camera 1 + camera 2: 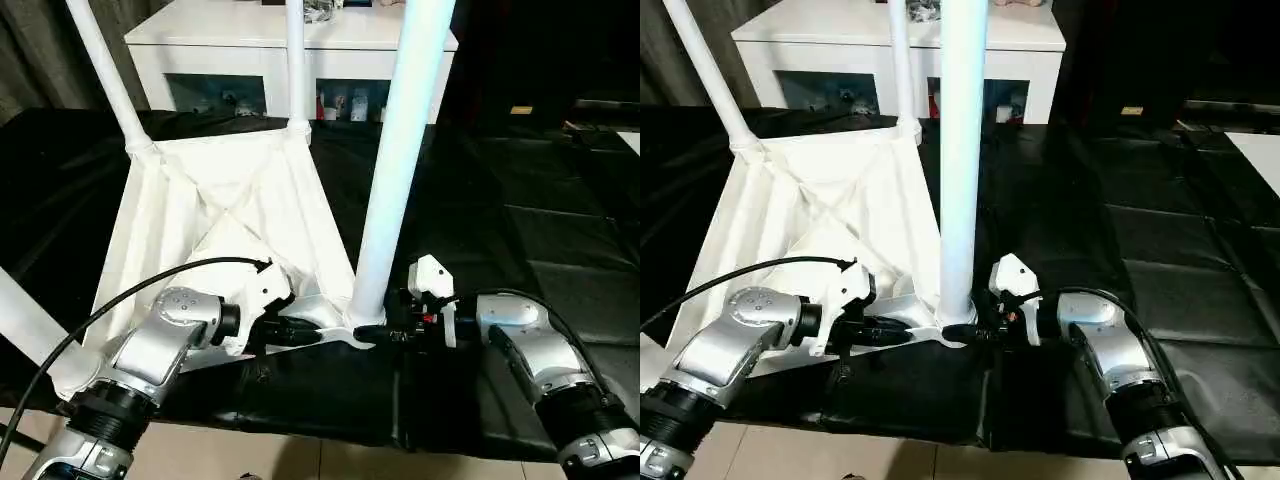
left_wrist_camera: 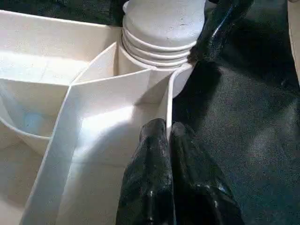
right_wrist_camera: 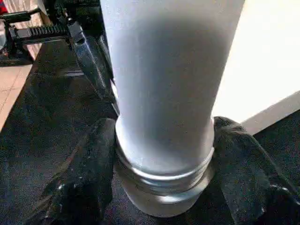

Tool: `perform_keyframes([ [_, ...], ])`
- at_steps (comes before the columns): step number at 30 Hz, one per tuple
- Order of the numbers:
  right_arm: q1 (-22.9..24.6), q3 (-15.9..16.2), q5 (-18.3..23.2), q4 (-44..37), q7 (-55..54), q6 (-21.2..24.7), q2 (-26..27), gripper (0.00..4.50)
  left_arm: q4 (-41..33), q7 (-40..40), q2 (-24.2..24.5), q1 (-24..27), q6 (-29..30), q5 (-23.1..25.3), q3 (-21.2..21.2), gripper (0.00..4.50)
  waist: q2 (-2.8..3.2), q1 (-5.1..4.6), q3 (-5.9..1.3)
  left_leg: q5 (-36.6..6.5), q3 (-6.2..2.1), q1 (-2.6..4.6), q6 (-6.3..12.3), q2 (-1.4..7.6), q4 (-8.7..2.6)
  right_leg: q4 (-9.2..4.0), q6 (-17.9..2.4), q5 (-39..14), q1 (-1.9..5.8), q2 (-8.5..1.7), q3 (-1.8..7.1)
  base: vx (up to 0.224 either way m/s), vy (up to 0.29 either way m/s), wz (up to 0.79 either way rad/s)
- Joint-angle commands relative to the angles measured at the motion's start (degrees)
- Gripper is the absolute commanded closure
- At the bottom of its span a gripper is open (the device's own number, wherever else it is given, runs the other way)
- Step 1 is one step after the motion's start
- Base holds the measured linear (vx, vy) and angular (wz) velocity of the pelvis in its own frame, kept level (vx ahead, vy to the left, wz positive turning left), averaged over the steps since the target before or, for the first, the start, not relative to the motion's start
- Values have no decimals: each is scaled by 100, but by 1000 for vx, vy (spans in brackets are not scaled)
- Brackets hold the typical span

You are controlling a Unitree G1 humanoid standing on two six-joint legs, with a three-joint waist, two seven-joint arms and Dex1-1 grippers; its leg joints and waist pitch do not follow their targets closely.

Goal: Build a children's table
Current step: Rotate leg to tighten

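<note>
The white plastic square table top (image 1: 230, 215) lies upside down on the black mat (image 1: 520, 250), in front of the white cabinet (image 1: 290, 45). A long white tube leg (image 1: 395, 160) stands in its near corner socket. The right gripper (image 3: 159, 187) has its fingers around the leg's bottom. The left gripper (image 2: 171, 140) pinches the top's edge rib.

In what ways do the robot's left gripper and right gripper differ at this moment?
The left gripper has its two black fingers pressed together on the thin rim wall of the upturned white plastic table top. The right gripper has its fingers spread wide, one on each side of the threaded base of the near white tube leg. The left comes in from the left, the right from the right. Both work at the same near corner socket.
</note>
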Motion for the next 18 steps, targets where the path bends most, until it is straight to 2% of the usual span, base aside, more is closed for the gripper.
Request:
perform_keyframes([
  [1,-20,29,-40,73,-215,-46,136,180,-280,53,-156,-121,-62,-254,133,450,-73,-11,-379,-1240,-53,96,368,138,-406,-347,-1437,-1060,286,-204,147,0,0,0],
  [3,-118,-125,-223,321,-951,-216,366,180,-26,499,-304,-216,-78,-49,174,450,-72,-28,-368,-1321,-55,99,301,135,-414,-366,-1409,-1176,271,-203,149,0,0,0],
  [4,-144,-178,-293,408,-1261,-254,476,181,124,746,-385,-277,-91,58,194,450,-84,-60,-355,-1378,-66,77,227,125,-431,-378,-1364,-1301,290,-209,147,0,0,0],
  [5,-163,-230,-356,484,-1593,-264,603,181,286,1015,-479,-344,-79,169,211,450,-85,-92,-346,-1473,-66,84,162,116,-441,-405,-1275,-1512,275,-203,147,0,0,0],
  [8,-159,-365,-592,607,-2868,-114,1106,182,913,2167,-921,-644,45,536,308,450,-103,-145,-339,-1610,-66,121,49,97,-441,-459,-1136,-1858,249,-208,155,0,0,0],
  [9,-167,-392,-708,638,-3295,-65,1226,183,1069,2503,-1040,-734,139,629,337,450,-112,-153,-348,-1586,-78,106,26,92,-443,-453,-1074,-1932,267,-211,149,0,0,0],
  [11,-196,-409,-979,747,-4179,-21,1469,184,1384,3051,-1252,-911,218,829,285,450,-116,-164,-336,-1611,-76,119,-13,83,-448,-482,-977,-2101,232,-202,150,0,0,0],
  [12,-210,-444,-995,779,-4376,16,1544,184,1469,3228,-1338,-960,195,853,305,450,-116,-160,-351,-1594,-89,105,-23,78,-449,-476,-938,-2121,260,-209,141,0,0,0],
  [13,-223,-474,-1002,810,-4503,33,1596,184,1525,3350,-1399,-991,179,869,329,450,-110,-161,-349,-1615,-83,105,2,90,-454,-491,-937,-2031,239,-202,147,0,0,0],
  [18,-247,-402,-1162,866,-4879,11,1857,185,1819,3609,-1513,-1143,-283,1210,69,450,-107,-148,-358,-1583,-79,88,96,83,-447,-478,-959,-1727,246,-195,149,0,0,0],
])
